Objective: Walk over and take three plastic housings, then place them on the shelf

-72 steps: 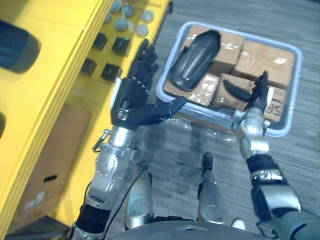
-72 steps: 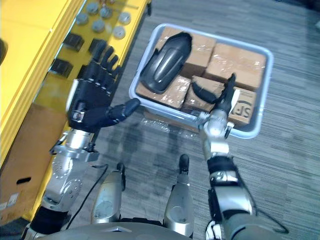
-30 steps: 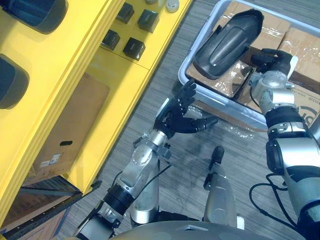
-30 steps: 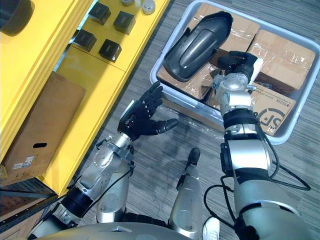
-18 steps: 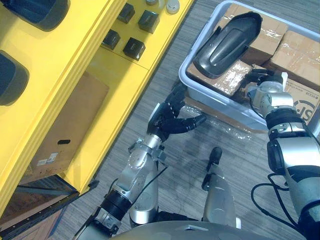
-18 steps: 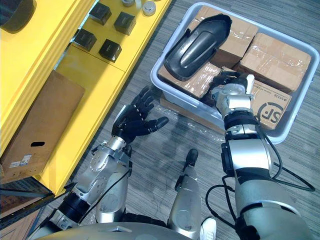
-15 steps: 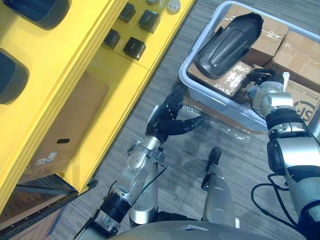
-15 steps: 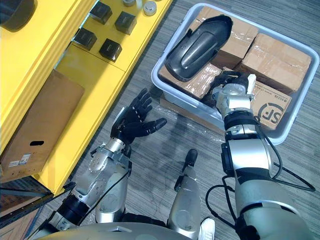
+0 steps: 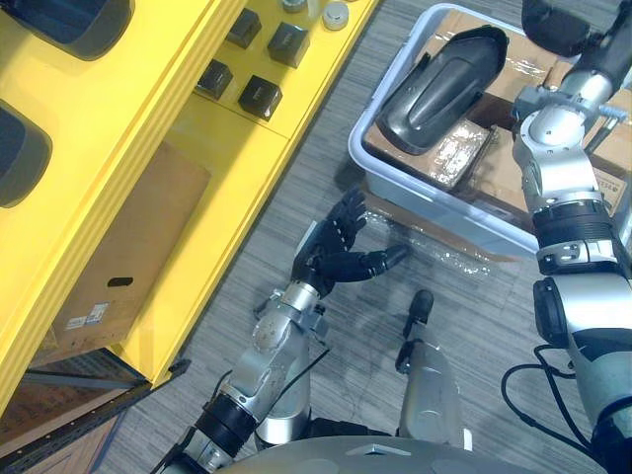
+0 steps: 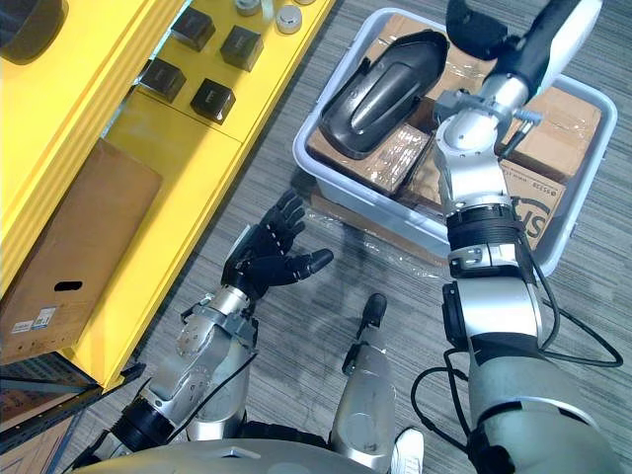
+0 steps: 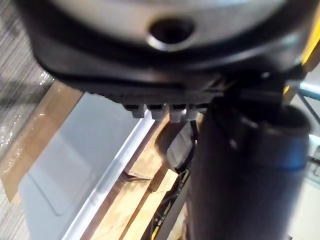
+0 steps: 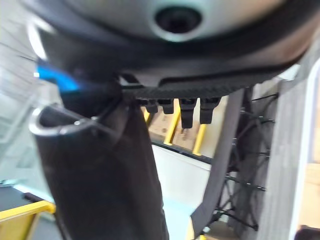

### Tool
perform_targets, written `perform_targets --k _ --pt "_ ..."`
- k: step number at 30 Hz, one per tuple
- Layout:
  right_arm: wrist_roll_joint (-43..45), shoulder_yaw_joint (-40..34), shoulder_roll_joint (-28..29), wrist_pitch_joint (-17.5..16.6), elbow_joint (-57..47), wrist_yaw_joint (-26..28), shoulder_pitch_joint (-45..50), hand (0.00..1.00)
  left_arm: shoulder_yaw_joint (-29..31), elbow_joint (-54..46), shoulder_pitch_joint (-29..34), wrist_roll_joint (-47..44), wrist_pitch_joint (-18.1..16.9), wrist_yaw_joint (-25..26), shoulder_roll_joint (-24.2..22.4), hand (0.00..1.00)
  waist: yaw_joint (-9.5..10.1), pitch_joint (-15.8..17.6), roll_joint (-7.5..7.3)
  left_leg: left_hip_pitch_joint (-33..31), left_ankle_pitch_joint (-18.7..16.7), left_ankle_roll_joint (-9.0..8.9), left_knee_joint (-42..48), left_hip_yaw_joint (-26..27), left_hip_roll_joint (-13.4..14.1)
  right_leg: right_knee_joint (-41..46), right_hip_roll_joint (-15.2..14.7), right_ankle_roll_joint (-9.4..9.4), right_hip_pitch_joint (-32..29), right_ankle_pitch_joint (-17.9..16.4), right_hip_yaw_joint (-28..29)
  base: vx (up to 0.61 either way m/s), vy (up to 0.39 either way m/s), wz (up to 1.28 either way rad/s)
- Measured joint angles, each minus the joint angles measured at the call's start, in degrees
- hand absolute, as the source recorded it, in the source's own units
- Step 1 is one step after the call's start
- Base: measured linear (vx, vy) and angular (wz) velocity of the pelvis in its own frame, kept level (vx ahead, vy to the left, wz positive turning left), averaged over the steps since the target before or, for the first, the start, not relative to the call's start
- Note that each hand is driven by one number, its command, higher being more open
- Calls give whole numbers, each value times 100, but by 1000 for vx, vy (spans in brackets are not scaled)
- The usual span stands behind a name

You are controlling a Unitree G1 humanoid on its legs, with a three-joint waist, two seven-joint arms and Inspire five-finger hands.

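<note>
A large dark plastic housing [image 9: 434, 79] lies on cardboard boxes inside the grey bin [image 9: 434, 212]. My right hand [image 10: 533, 44] is raised above the bin's far side, open and empty, with its dark thumb sticking out to its left. In the right wrist view a dark strip in the background shows past the thumb [image 12: 105, 175]. My left hand [image 9: 336, 252] hangs open over the floor in front of the bin, holding nothing. The left wrist view looks past its thumb [image 11: 245, 175] at the bin wall [image 11: 75, 165] and the large housing [image 11: 180, 145].
A yellow shelf unit [image 9: 148, 148] runs along the left. Dark housings [image 9: 15, 158] sit on its upper level and small black blocks [image 9: 257, 94] on a lower one. A cardboard box [image 9: 118, 257] stands under it. The bin rests on flat cardboard and plastic wrap [image 9: 444, 252].
My right hand has risen out of the bin with nothing in it. The left hand has dropped and stays open.
</note>
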Motion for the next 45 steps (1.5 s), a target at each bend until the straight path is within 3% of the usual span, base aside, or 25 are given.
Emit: perform_targets --k 2,11,21,31,32,45 --pt "-137 166 15 74 -24 42 104 100 -17 7 -32 -47 -95 -3 -2 100 14 0 0 -7 -3 22 -19 28 -3 8 -4 -24 -48 -16 33 11 7 -7" --pt "-430 442 261 1150 574 328 386 100 -264 312 -573 2 -188 84 -204 100 128 24 51 -246 99 -43 -94 113 3 269 -20 -54 -551 -33 164 51 -7 -6" --pt "-501 691 218 1536 718 826 361 100 -142 307 -645 13 -189 187 -276 100 125 26 65 -439 91 -44 2 131 0 709 -81 -83 -894 -229 181 9 -1 -1" --pt "331 1005 197 2148 1391 1544 -123 100 66 306 -699 -107 -184 248 -432 100 143 18 86 -599 160 -63 16 48 -14 755 -121 -80 -989 -222 47 0 11 4" --pt "330 1054 171 2207 1491 1600 -214 0 122 306 -702 -112 -184 251 -469 100 144 16 87 -597 161 -63 18 44 -14 774 -124 -83 -989 -225 39 32 12 3" --pt "568 1325 -291 2524 2123 1939 -692 0 297 306 -728 -122 -177 218 -456 100 143 -25 81 -592 218 -79 10 -40 14 933 -129 -146 -977 -314 -73 9 5 3"
